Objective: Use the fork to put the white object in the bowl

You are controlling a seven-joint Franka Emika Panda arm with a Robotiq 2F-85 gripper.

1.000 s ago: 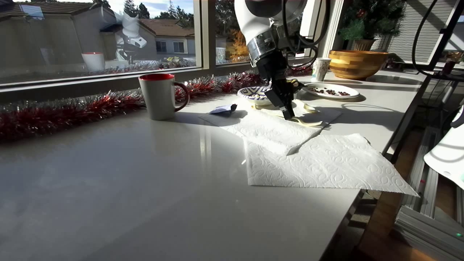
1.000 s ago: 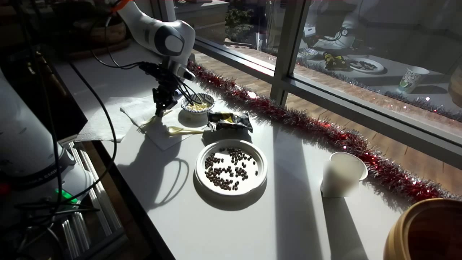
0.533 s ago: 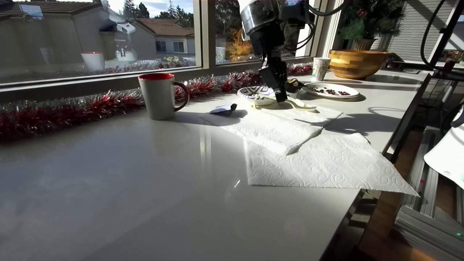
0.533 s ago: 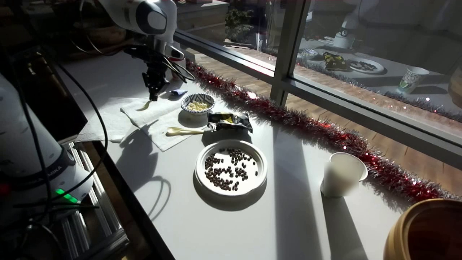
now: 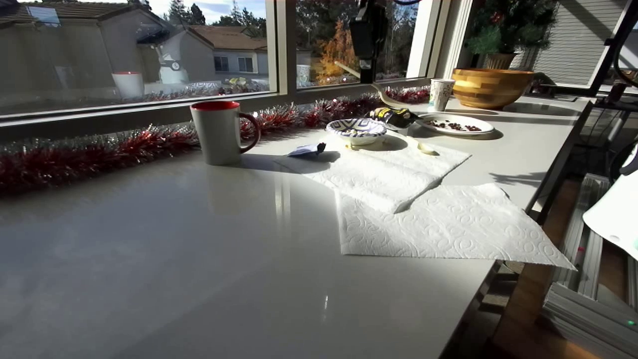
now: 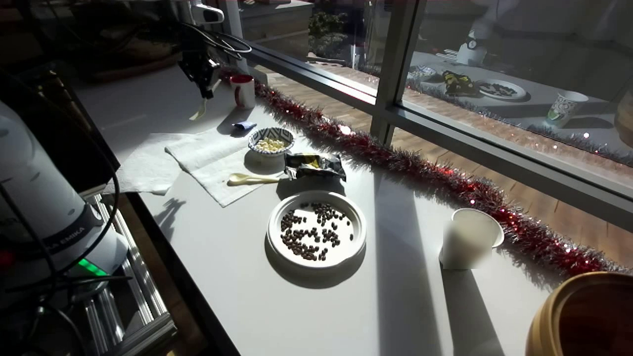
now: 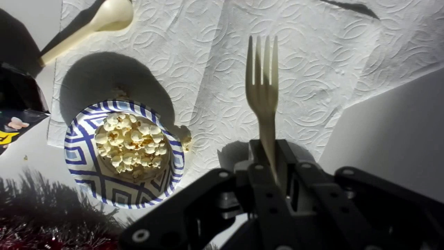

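Well, gripper [image 7: 270,149]: I have it clamped on the fork [image 7: 262,99] by its handle, jaws drawn in to the handle's thickness.
Fork: tines toward twelve o'clock in my wrist view, held up clear of the paper towel [image 7: 312,86].
Bowl [image 7: 88,173]: nine o'clock from the gripper there, popcorn [image 7: 131,146] inside.
Stray popcorn [image 7: 186,141]: at the bowl's three o'clock; I can't tell whether they touch.
Spoon [image 7: 105,20]: ten o'clock from the gripper there, partly on the towel.
Plate [image 6: 274,240]: five o'clock from the bowl in an exterior view, holding dark beans [image 6: 293,245].
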